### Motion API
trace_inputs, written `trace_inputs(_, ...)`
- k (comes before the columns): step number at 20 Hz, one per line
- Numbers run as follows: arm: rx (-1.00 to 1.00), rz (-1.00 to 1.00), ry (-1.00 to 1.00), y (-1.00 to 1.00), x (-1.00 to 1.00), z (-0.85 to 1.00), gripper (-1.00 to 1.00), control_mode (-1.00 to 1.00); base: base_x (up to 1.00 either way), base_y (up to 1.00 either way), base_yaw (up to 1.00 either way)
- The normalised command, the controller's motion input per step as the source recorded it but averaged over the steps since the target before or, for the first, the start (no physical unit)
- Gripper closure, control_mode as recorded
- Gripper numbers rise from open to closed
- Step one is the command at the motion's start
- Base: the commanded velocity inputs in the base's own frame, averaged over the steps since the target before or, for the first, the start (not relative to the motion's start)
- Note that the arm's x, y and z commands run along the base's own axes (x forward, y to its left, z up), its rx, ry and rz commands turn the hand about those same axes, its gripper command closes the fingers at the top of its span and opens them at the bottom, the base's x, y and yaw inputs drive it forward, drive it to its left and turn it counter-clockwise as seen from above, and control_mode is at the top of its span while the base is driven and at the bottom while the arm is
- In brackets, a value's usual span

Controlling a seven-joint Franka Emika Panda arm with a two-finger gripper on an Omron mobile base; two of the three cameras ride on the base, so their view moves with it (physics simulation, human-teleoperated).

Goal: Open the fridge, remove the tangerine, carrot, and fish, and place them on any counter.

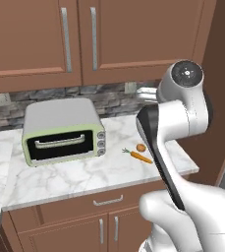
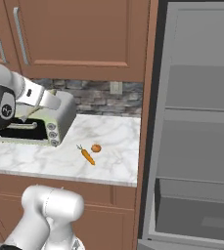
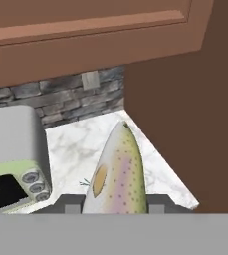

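Right now the gripper [image 3: 114, 208] is clamped on the fish [image 3: 117, 175], whose speckled body points away from the hand, above the counter [image 3: 80, 144]. Farther out, the carrot [image 1: 140, 157] and the tangerine [image 1: 141, 147] lie just beside each other on the marble, right of the toaster oven [image 1: 62, 131]. Beyond the counter's end, the fridge [image 2: 196, 127] stands open, grey shelves showing.

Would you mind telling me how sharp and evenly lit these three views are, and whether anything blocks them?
Left base view: flat, even light, no glare; the arm covers the right side, and the carrot and tangerine on the counter look small and soft. Right base view: the fridge interior is dull grey, with faint shadows. Hand view: the fish held in the jaws looms close and hides part of the counter.
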Motion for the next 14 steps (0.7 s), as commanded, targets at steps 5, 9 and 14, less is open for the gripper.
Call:
trace_inputs(5,0.02,0.09,0.36,-0.02,0.41,-0.72,1.0,-1.0,0.0,0.0,0.0)
trace_inputs(9,0.02,0.07,0.35,0.0,0.61,-0.79,1.0,-1.0,0.0,0.0,0.0)
trace_inputs(14,0.03,0.04,0.3,0.0,0.58,-0.75,1.0,-1.0,0.0,0.0,0.0)
